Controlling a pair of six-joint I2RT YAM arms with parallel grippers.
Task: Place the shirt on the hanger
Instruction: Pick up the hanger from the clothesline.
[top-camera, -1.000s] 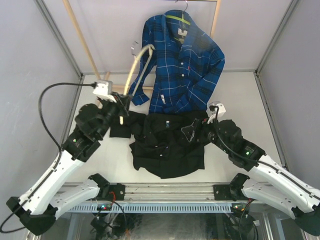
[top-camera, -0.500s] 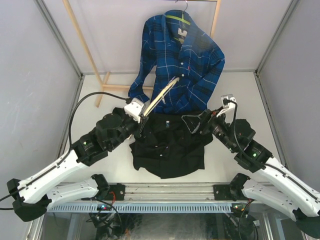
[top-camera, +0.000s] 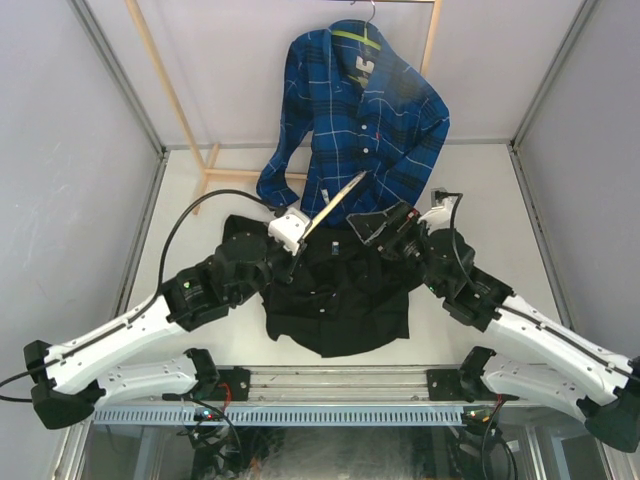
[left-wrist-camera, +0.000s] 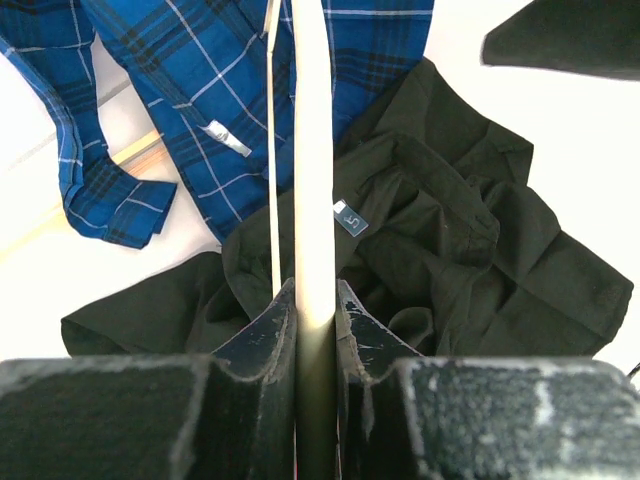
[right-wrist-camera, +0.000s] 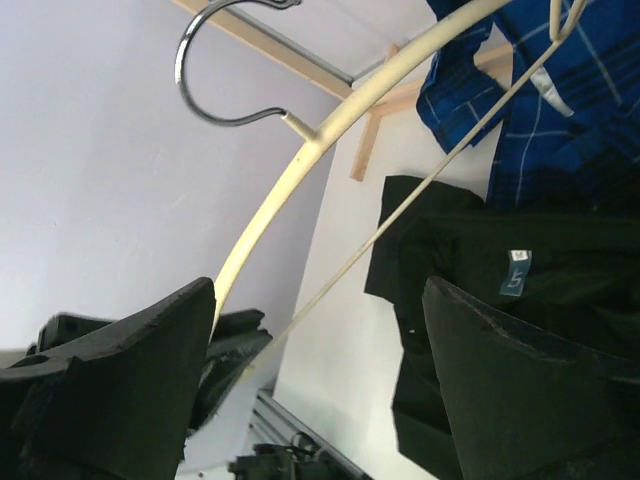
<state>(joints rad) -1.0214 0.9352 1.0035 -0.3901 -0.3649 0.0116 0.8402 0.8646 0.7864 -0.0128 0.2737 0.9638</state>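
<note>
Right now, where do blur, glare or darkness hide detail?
Left wrist view: the left gripper's fingers are blurred, the table is burnt out white, the black shirt's label is sharp. Right wrist view: the right gripper's fingers are soft dark shapes; the cream hanger and its metal hook are crisp. Top external view: even light, but the black shirt's folds hardly show.

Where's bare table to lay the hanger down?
Back right: bare table between the blue plaid shirt and the right wall. Back left, by the wooden rack, a smaller patch. Centre is crowded: hanger, left gripper and right gripper over the black shirt.
</note>
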